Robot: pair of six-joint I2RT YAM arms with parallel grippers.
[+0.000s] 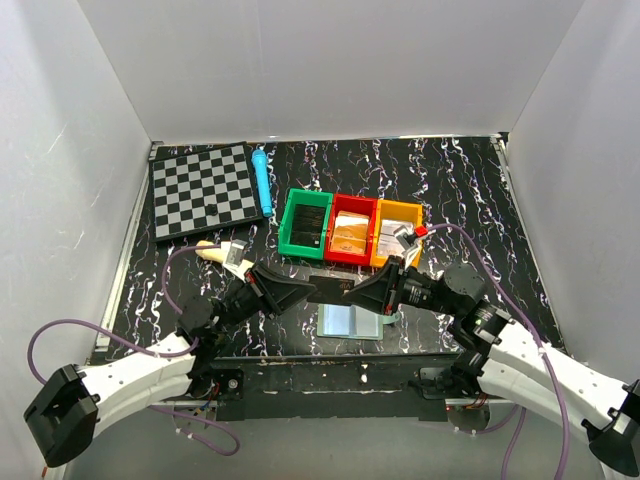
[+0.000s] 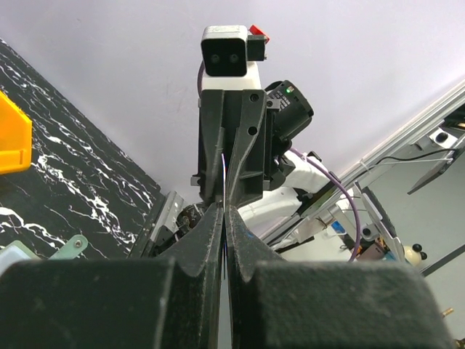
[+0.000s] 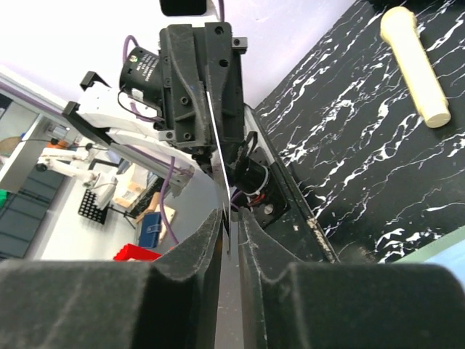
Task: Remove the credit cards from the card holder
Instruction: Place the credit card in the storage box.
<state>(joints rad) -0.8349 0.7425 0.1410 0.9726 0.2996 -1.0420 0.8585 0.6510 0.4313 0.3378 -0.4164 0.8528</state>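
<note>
- Partway, by judgement: has one thin dark card [image 1: 330, 291] out of the small flat card holder with pale blue inner panels [image 1: 348, 322]; cannot tell of more inside.
- Finds that holder lying open on the black marbled worktop [image 1: 470, 200], near middle, under the tools.
- Clamps the left tool [image 1: 305, 290] shut on the card's left end.
- Brings the right tool [image 1: 358, 292] narrow about the other end; cannot tell whether gripping.
- Holds both arms raised, angled inward, tip to tip.

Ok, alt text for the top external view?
The left gripper and right gripper meet tip to tip above the table, each pinching an end of one dark card. The open card holder lies on the table close by, with three bins in a row behind.
</note>
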